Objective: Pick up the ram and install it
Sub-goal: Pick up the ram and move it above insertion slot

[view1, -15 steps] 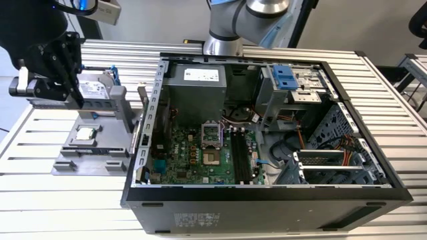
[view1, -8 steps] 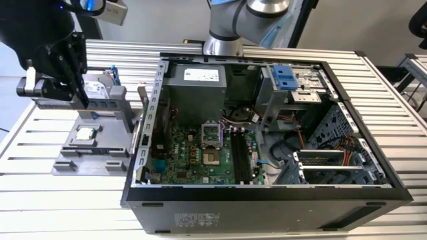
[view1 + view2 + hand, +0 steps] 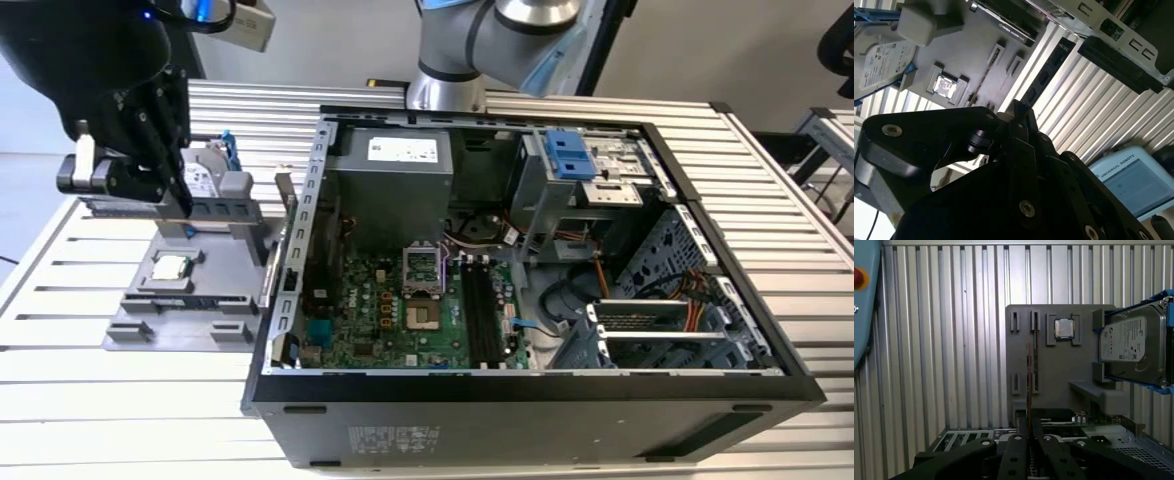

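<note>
First wrist view: claw (image 3: 1029,440) clamped on thin, edge-on circuit-board ram stick (image 3: 1029,385), over grey moulded parts tray (image 3: 1021,350) on ribbed metal table (image 3: 954,340).
Second wrist view: tray under claw.
Exterior view: long black motherboard slots (image 3: 475,310) in open black computer case (image 3: 534,400) empty. I judge grasp made, install not yet done.

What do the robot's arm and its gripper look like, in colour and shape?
The arm is a silver-grey tube with a rounded joint and a light blue cap. The gripper is black, built from flat bars joined by silver screws, with a blue light above it.
</note>
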Tool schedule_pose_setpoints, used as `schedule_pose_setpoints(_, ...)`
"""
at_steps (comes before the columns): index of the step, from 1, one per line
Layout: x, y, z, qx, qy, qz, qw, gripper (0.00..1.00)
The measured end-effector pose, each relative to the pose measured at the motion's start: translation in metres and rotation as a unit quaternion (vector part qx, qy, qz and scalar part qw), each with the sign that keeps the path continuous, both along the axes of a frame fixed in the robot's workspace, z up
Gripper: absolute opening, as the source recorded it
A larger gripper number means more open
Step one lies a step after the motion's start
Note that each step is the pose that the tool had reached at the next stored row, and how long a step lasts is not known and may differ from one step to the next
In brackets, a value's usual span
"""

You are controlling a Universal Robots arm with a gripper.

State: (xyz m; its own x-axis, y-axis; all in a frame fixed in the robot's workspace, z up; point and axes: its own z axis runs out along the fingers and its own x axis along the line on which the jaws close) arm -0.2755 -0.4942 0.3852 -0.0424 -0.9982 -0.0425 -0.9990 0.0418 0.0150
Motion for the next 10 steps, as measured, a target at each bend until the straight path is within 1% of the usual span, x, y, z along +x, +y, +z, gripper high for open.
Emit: schedule_pose_setpoints(10, 0.0241, 0.0000, 0.0000, 0.0000, 0.0012, 0.000, 1.00000, 0.00)
